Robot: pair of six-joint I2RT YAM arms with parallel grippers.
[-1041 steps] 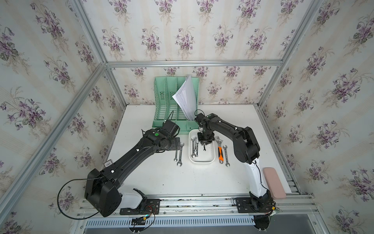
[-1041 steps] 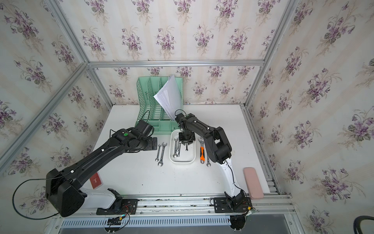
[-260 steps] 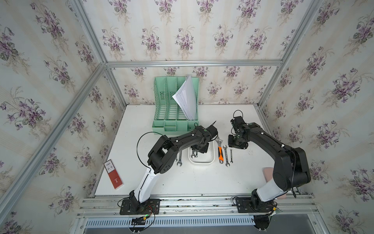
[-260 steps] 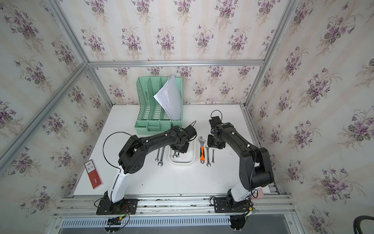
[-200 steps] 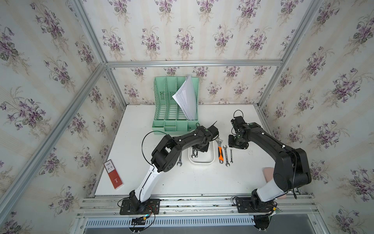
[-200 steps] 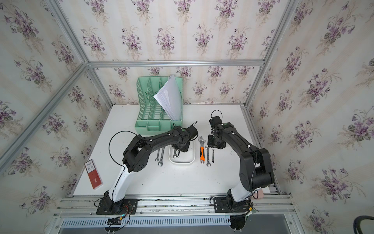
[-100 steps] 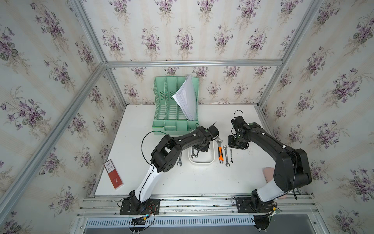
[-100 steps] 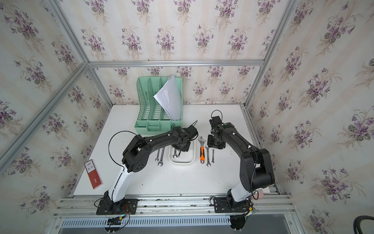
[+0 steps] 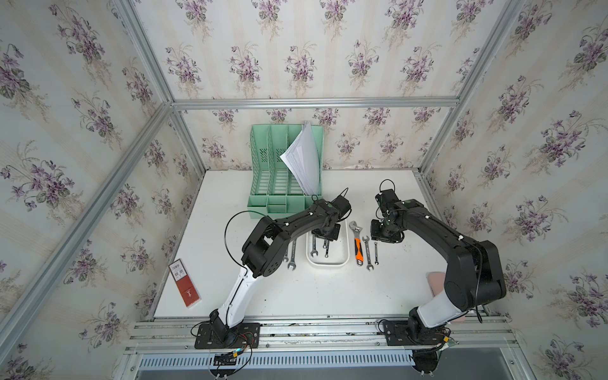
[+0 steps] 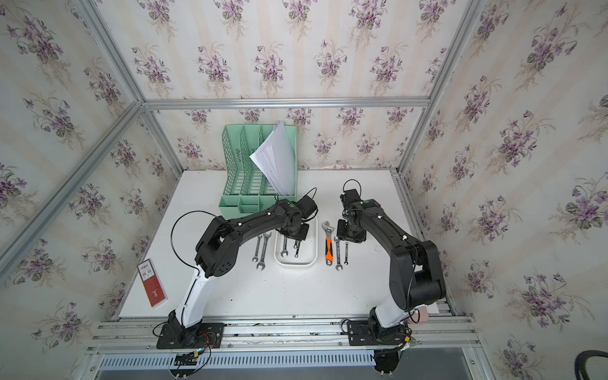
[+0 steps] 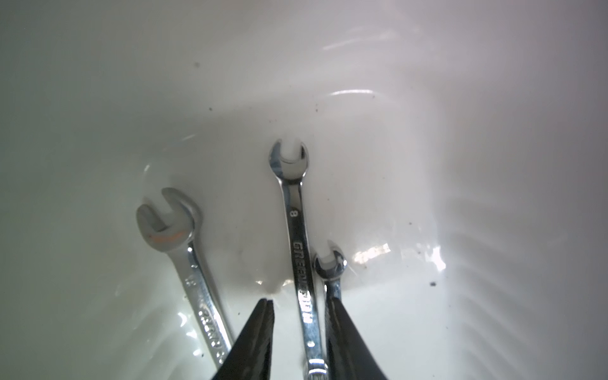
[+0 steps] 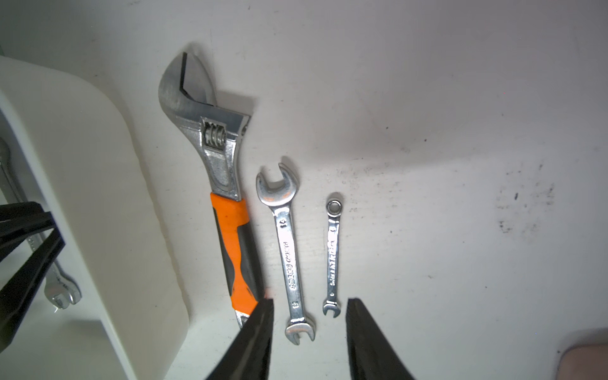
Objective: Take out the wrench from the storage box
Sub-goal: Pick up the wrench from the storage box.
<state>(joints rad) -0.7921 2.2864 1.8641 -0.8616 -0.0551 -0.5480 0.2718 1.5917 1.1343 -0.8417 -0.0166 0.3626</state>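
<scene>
Wrench (image 11: 301,256) stamped 8 lies flat inside the white storage box (image 9: 343,260), middle of the table (image 9: 296,296). Left gripper (image 11: 301,302) is down in there, jaws apart either side of it, not pinching. Right gripper (image 12: 311,301) hangs spread over loose wrenches (image 12: 286,250), empty.

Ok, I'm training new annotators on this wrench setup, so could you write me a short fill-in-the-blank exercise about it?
The white tray holds ___ wrenches.
The left gripper reaches into the ___.
The adjustable wrench has an ___ handle.
Papers stand in the ___ organizer.
Missing words: three; tray; orange; green.
</scene>
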